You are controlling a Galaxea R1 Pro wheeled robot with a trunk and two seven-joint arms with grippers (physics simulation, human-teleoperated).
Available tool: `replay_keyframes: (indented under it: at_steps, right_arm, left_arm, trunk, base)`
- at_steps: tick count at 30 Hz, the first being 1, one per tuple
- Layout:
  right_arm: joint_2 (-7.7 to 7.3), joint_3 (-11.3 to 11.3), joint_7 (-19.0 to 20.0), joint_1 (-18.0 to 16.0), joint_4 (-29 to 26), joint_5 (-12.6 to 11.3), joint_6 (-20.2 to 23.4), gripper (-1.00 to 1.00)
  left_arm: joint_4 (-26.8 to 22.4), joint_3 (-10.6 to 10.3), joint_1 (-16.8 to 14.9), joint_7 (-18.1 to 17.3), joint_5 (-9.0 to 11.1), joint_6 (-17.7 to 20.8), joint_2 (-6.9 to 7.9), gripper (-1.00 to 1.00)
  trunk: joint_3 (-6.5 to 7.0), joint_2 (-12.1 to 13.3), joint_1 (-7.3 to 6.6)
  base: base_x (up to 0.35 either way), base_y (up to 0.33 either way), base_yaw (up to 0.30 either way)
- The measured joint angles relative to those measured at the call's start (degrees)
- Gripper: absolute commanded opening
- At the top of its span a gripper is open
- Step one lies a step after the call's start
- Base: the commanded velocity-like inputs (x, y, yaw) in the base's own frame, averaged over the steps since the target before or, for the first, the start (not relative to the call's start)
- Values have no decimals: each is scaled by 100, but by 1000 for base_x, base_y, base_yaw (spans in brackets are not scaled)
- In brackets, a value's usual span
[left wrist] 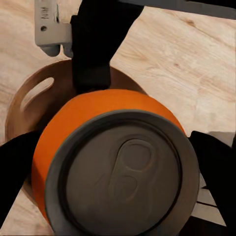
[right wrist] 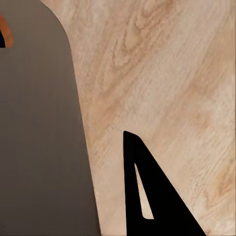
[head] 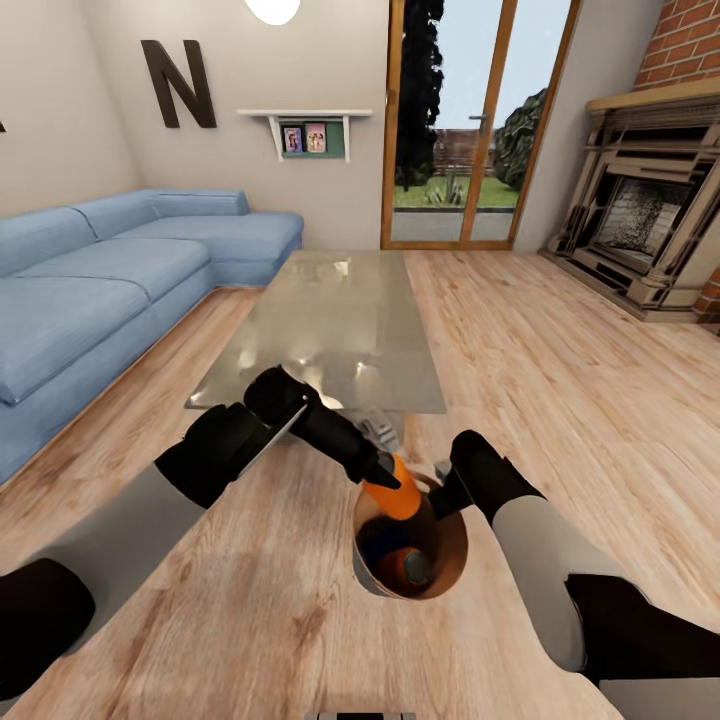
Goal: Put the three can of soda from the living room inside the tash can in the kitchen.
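- Left gripper [head: 385, 478]: closed on an orange soda can with a grey top [head: 396, 490], held tilted directly over the mouth of the bin.
- In the left wrist view, that can [left wrist: 73, 128] sits clamped between the dark fingers [left wrist: 14, 167], pull-tab end toward the camera.
- Round bin with glossy wood-brown interior and thin grey outer wall [head: 452, 560]: stands on the light wood plank floor [head: 260, 610], just in front of the glass-topped low table [head: 330, 320].
- A second orange can [head: 405, 566] lies inside the bin, beside a dark blue shape.
- Right gripper [head: 447, 490]: positioned at the bin's rim; whether it grips the rim cannot be determined.
- In the right wrist view, the grey bin wall [right wrist: 39, 147] sits beside one dark finger [right wrist: 157, 196].
- Long blue corner sofa [head: 110, 270]: along the left wall.
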Motion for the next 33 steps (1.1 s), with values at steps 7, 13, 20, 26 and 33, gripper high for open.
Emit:
replay_keyframes:
  at_steps: [7,13,20,26,33]
  right_arm:
    - [97,46,0,-1,-11,11,-2,-100]
    - [110,45,-1,-1,-17,-31,12,-100]
    - [143,45,-2,-1,-18,-38,16,-100]
    - [162,55,-4,-1,-18,-10,8,-100]
    - [214,145,-6,0,-30,-26,12,-100]
  left_arm:
    - [207,-532,13,295,-5,-125,-29,-100]
    - [285,-747,14,421,1,-99,-35,-100]
    - [413,-996,49,780,6,-106,-83,-100]
    - [651,-1349,72,1166,9,-128,-203,-100]
    - [937,-1427,77,1312,6,-160,-324,-100]
  trunk:
    - [0,0,0]
    - [0,0,0]
    - [0,0,0]
    - [0,0,0]
    - [0,0,0]
  base:
    - [0,0,0]
    - [0,0,0]
    - [0,0,0]
    - [0,0,0]
    - [0,0,0]
